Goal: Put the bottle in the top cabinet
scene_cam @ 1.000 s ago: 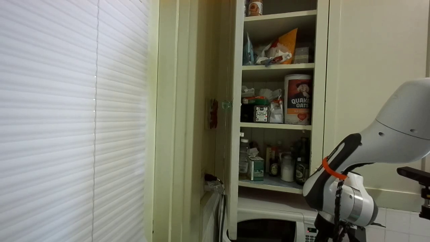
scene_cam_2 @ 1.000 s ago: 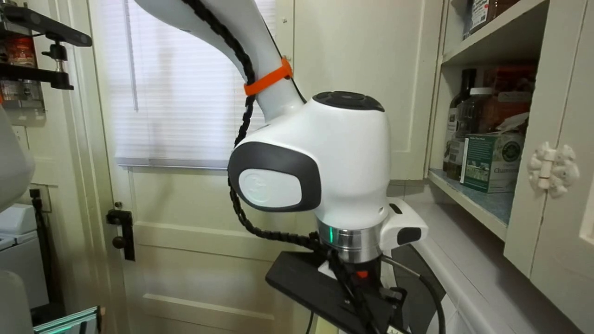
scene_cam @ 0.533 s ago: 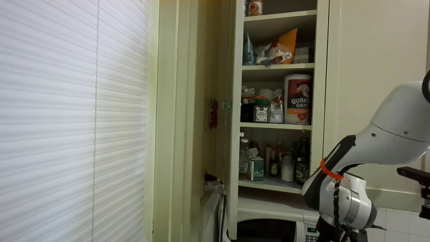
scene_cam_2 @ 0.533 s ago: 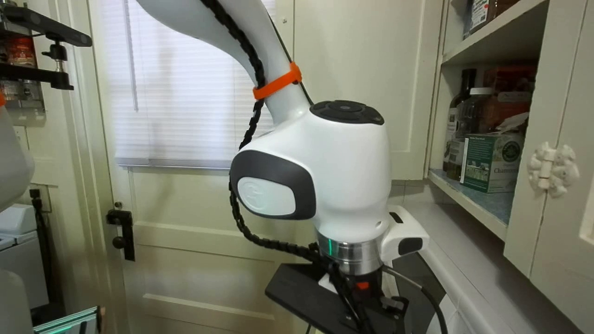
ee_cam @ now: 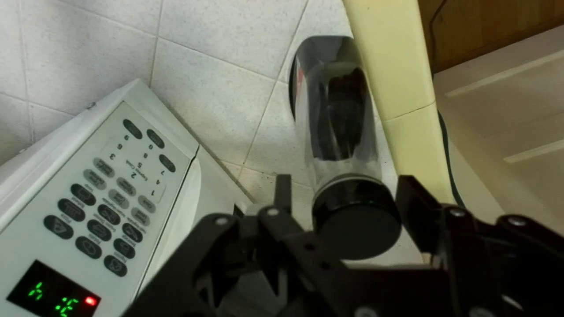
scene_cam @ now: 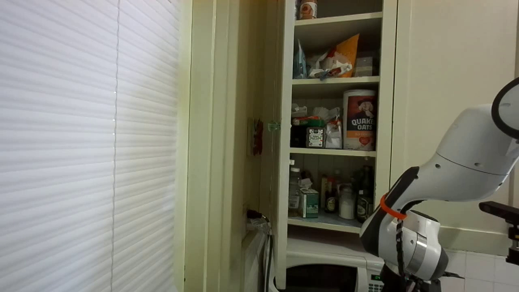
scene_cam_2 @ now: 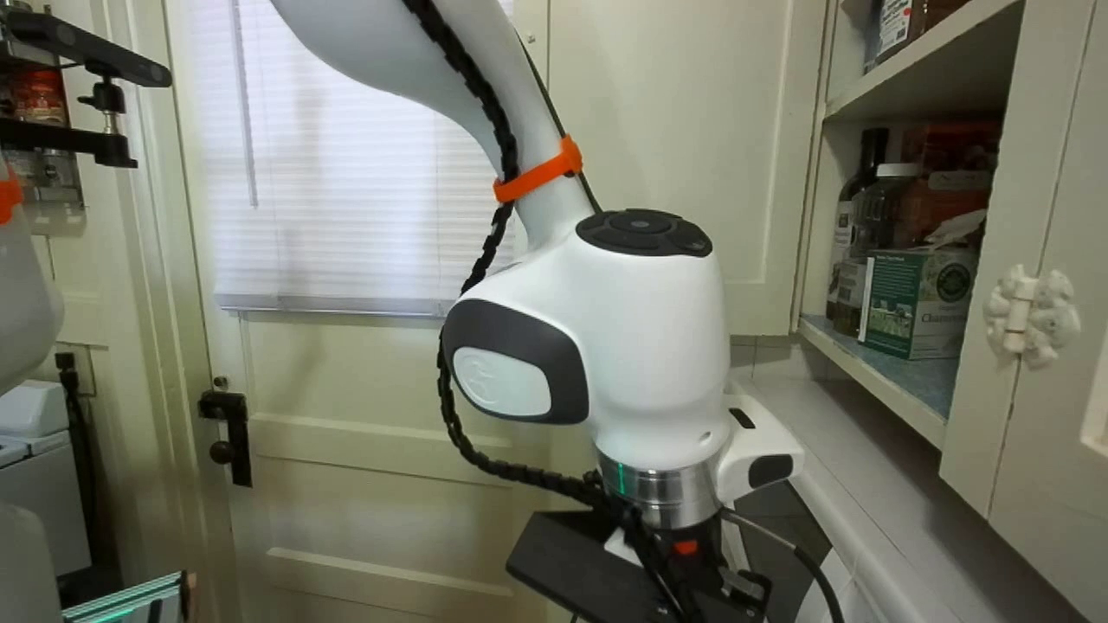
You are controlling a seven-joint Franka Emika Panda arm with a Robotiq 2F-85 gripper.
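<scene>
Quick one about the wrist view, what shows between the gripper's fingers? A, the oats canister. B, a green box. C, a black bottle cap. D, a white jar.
C, since the black cap of the bottle shows there between the spread fingers of the gripper.

Your end effector (ee_cam: 346, 198) straddles bottle (ee_cam: 341, 119): gap on microwave (ee_cam: 110, 176) side, tight opposite. Open door (scene_cam: 281, 194) flanks cabinet (scene_cam: 388, 81) opening; box (scene_cam: 309, 203), jar (scene_cam: 346, 204), dark bottles (scene_cam: 365, 198) crowd lowest shelf (scene_cam: 327, 219), narrow bare strip in front.
</scene>
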